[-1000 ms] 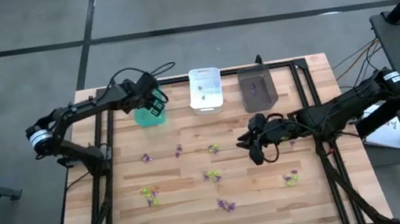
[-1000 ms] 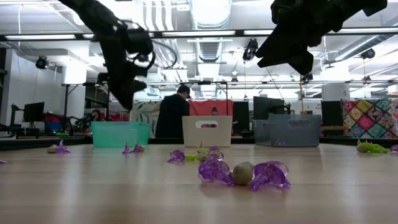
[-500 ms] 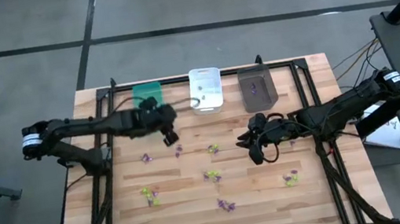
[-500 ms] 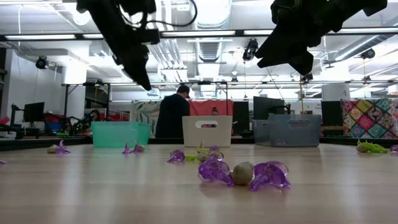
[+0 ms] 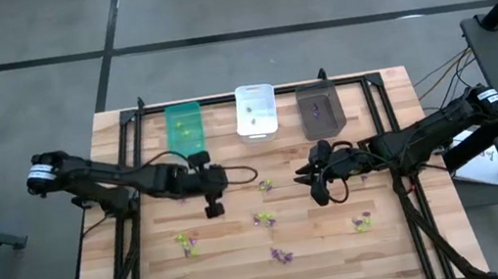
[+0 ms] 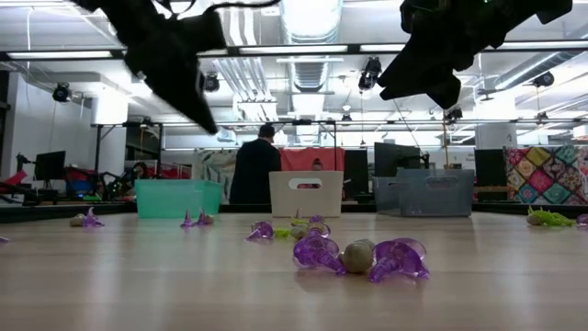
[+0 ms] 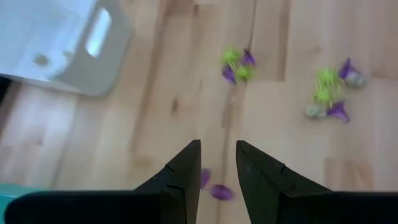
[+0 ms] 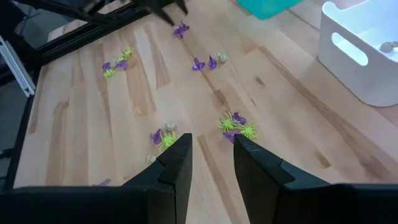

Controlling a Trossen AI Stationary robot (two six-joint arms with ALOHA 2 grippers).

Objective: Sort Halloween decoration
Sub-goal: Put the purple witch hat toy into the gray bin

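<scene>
Sorting in progress, pick-up stage. The left claw [image 5: 212,207] hangs over the bench [image 5: 403,245] left of centre, fingers [image 7: 184,169] parted by a narrow gap and gripping nothing, with a purple trinket [image 7: 220,191] lying just beyond the tips. The right claw [image 5: 318,181] waits right of centre, likewise slightly apart and empty. The remaining spiky decorations [image 5: 265,218] lie scattered across the middle and near bench; the green bin [image 5: 183,123], white bin [image 5: 256,111] and dark grey bin [image 5: 320,109] stand along the far edge. The next move probably calls for lowering the left claw astride one trinket (a very small target). The left wrist view is blurred, and the bins' contents are barely legible.
</scene>
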